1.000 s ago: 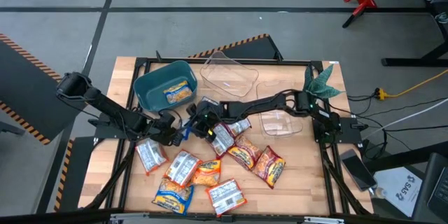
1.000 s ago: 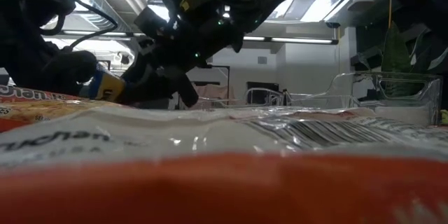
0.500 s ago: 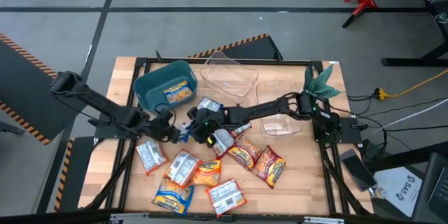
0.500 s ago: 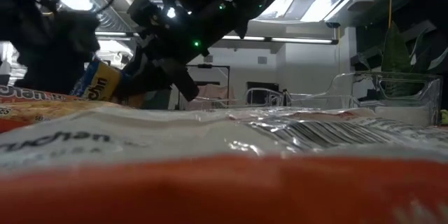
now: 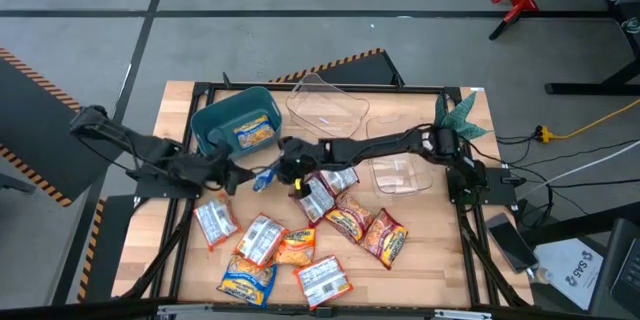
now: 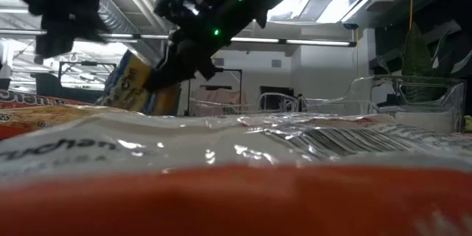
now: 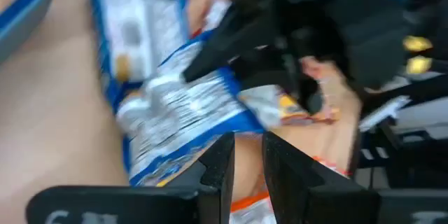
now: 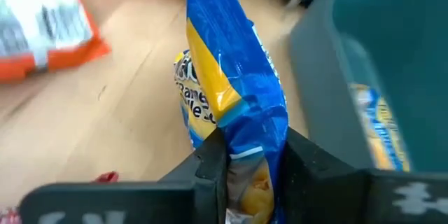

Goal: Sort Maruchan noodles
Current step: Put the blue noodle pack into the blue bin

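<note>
**Blue packet held by right gripper, next to teal bin**

Right gripper [image 8: 245, 161] is clamped on a blue-yellow noodle packet [image 8: 231, 105], fingers pinching its lower edge, packet standing up and crinkled. High view puts that packet [image 5: 264, 176] just off the table near the front corner of the teal bin [image 5: 215, 125], which already holds one blue-yellow packet [image 5: 255, 133]. Left gripper [image 7: 246, 161] sits close beside it, fingers nearly together with nothing between them, not gripping anything; it points at the same packet [image 7: 164, 112]. Remaining packets [image 5: 300, 245] lie scattered on the table [image 5: 420, 250] toward the near edge, orange and silvery-red mixed. Two clear containers [image 5: 325, 110] stand behind, apparently empty.

Likely step: carry the blue packet into the bin. To do it well: keep the pinch firm since the grip is only on an edge; lift enough to clear the bin wall; centre over the opening before letting go. Left arm is close, so it should back off to avoid a knock. Risk: crinkly film slipping out mid-carry.
</note>
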`<state>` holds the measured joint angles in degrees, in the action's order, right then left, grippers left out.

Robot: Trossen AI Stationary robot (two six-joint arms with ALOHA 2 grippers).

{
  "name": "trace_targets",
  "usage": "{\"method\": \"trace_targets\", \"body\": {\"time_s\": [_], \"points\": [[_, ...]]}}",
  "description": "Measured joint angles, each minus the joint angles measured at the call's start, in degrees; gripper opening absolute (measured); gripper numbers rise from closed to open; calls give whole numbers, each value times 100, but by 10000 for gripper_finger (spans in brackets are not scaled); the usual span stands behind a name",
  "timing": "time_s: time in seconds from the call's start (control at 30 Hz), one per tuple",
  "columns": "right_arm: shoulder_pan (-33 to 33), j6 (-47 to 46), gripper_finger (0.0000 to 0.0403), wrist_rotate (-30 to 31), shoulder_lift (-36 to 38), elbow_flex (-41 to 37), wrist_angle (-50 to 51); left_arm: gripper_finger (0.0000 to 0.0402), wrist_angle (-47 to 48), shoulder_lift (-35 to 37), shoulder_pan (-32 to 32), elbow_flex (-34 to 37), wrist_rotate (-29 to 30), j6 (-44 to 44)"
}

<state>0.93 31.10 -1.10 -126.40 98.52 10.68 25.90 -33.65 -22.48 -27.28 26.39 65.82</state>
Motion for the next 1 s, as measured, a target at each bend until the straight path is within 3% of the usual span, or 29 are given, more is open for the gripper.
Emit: {"method": "trace_targets", "body": {"time_s": [0.4,0.67,0.87,1.0], "points": [[545,-844,31,-171,908,16,175,125,-1747,173,-2,-305,78,-2915],[548,-889,29,-104,965,17,311,163,-1330,179,-2,-302,1044,-3302],[549,-1046,29,-101,979,17,312,180,-698,179,-2,-302,1266,-3595],[547,-1052,29,-101,1002,17,234,193,-366,112,30,-300,1777,-3716]]}}
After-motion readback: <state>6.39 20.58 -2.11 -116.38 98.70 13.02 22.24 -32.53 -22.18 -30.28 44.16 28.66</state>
